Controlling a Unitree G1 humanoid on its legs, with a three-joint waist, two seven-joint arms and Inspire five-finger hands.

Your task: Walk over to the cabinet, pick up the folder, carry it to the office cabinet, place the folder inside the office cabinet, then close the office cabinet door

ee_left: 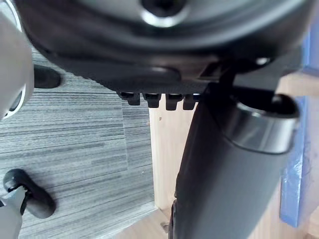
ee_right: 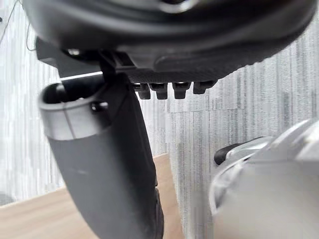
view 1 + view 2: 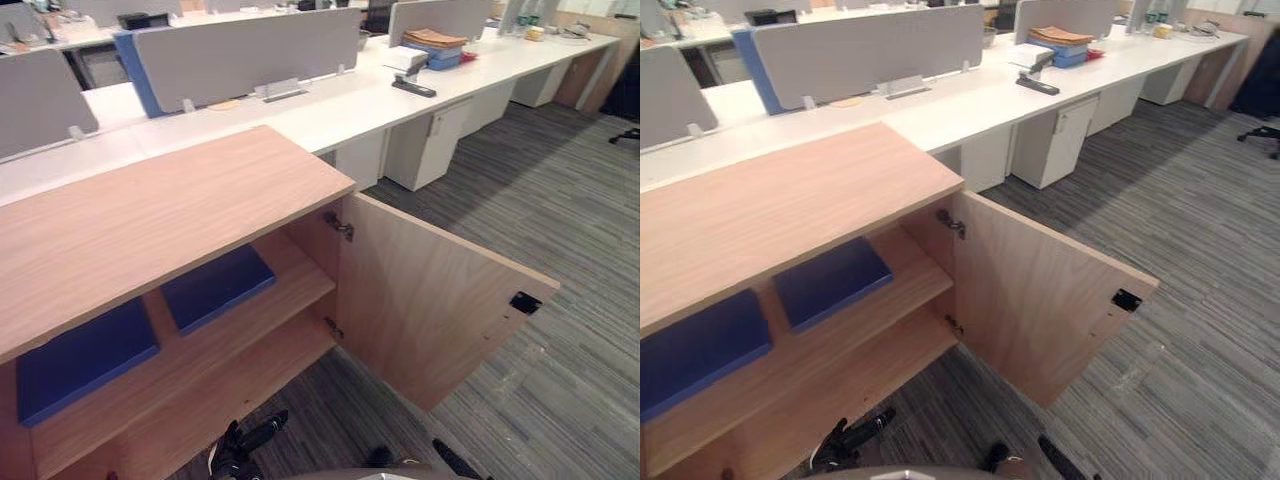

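Observation:
A light wooden cabinet (image 3: 150, 220) stands before me with its door (image 3: 430, 300) swung wide open to the right. Two blue folders lie flat on its upper shelf, one near the hinge side (image 3: 218, 285) and one further left (image 3: 85, 358). The lower shelf (image 3: 230, 385) is bare wood. My left hand (image 3: 248, 440) hangs low in front of the cabinet, fingers (image 1: 154, 99) relaxed and holding nothing; a blue folder edge (image 1: 294, 174) shows past it. My right hand (image 3: 455, 462) hangs low by the door, fingers (image 2: 169, 90) straight and empty.
Long white desks (image 3: 330, 105) with grey dividers (image 3: 240, 55) run behind the cabinet. White drawer pedestals (image 3: 425, 145) stand under them. A stack of books (image 3: 432, 48) sits on the desk. Grey striped carpet (image 3: 560, 200) stretches to the right, with a chair base (image 3: 625, 135) far off.

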